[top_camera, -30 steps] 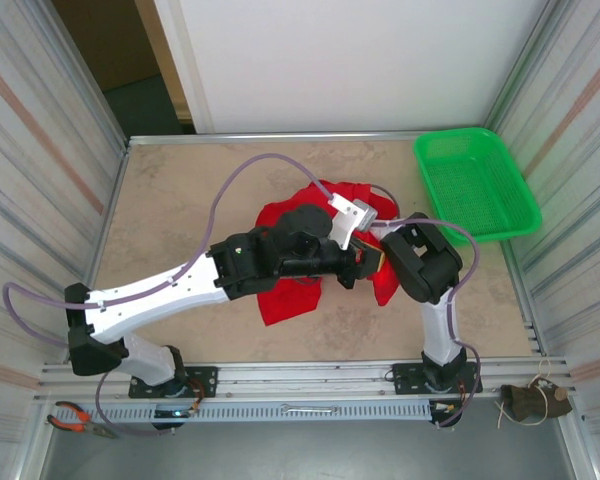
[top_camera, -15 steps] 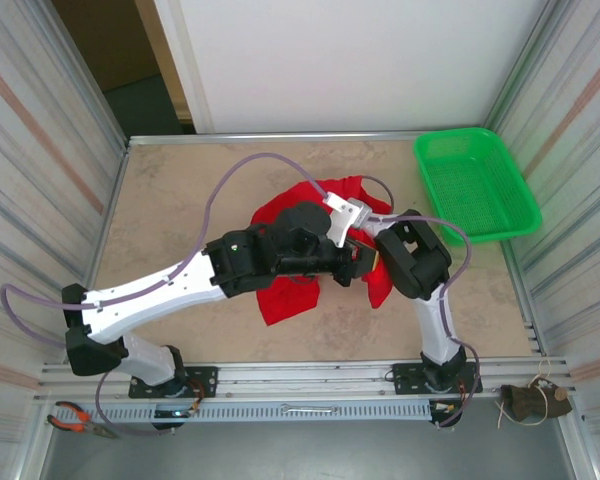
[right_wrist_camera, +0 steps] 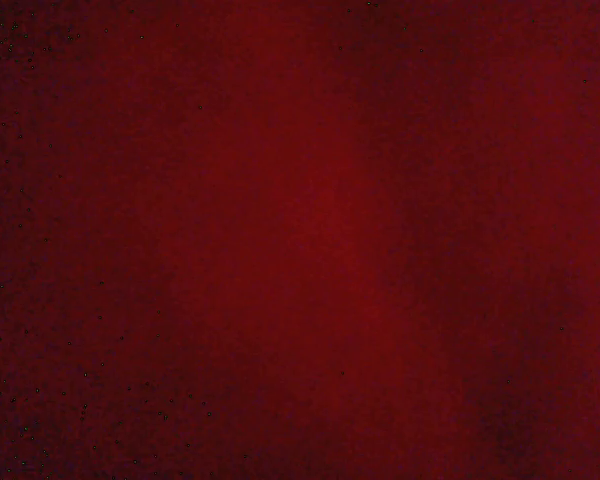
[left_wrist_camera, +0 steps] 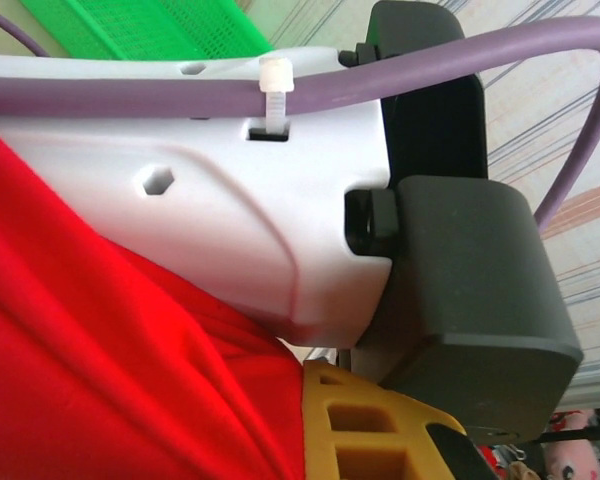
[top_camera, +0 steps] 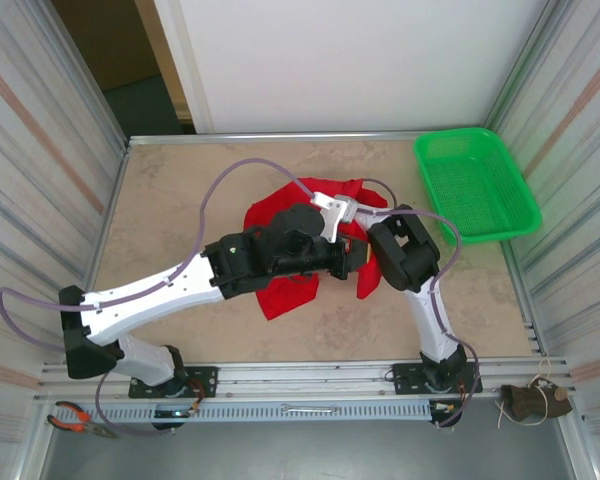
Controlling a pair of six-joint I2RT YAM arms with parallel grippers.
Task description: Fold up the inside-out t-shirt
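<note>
Top external view: the inside-out t-shirt (top_camera: pixel 290 295) is lying bunched at the middle of the desk (top_camera: pixel 180 190) beneath both arms. The left tool (top_camera: pixel 360 255) is clamping its cloth; the right tool (top_camera: pixel 325 205) is holding its jaws together, its camera pressing into the shirt.

On my right wrist feed I see the inside-out t-shirt (right_wrist_camera: pixel 320 240) very close: dark red cloth, a brighter band from 12 to 6 o'clock, darkest toward 9 o'clock.
</note>
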